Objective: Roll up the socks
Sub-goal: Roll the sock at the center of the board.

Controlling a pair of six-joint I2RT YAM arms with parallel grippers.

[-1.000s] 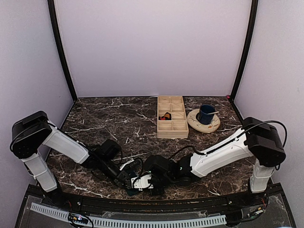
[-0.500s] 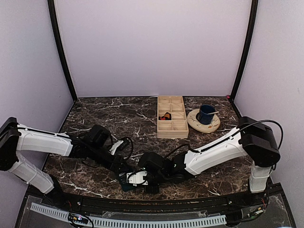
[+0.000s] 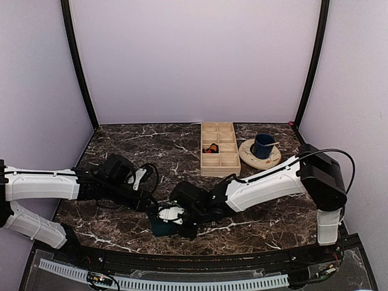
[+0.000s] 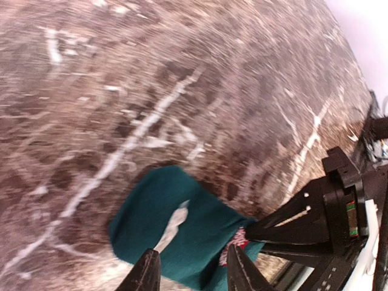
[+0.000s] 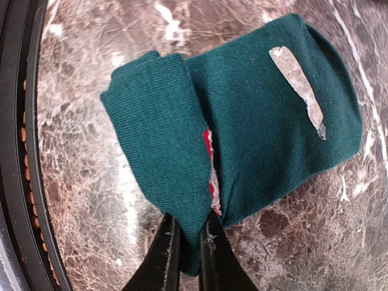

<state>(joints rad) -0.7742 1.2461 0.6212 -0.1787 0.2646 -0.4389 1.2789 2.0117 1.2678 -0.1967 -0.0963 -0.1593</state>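
Note:
A teal sock (image 5: 260, 115) with a grey patch and a red-and-white inner mark lies on the marble table near the front edge; it also shows in the top view (image 3: 159, 226) and in the left wrist view (image 4: 182, 224). One end is folded over the rest. My right gripper (image 5: 189, 245) is shut on that folded flap; it shows in the top view (image 3: 174, 218). My left gripper (image 4: 191, 260) is open, its fingers just above and short of the sock's near edge, holding nothing. In the top view it (image 3: 147, 203) sits left of the sock.
A wooden compartment tray (image 3: 219, 162) holding a small red-and-black item stands at the back centre. A blue cup (image 3: 263, 145) sits on a cream plate (image 3: 248, 156) to its right. The black front rail (image 5: 18, 151) runs close to the sock.
Both grippers and the sock have shifted left and away from the front edge. My left gripper has drawn back left off the sock. My right gripper keeps its grip on the flap.

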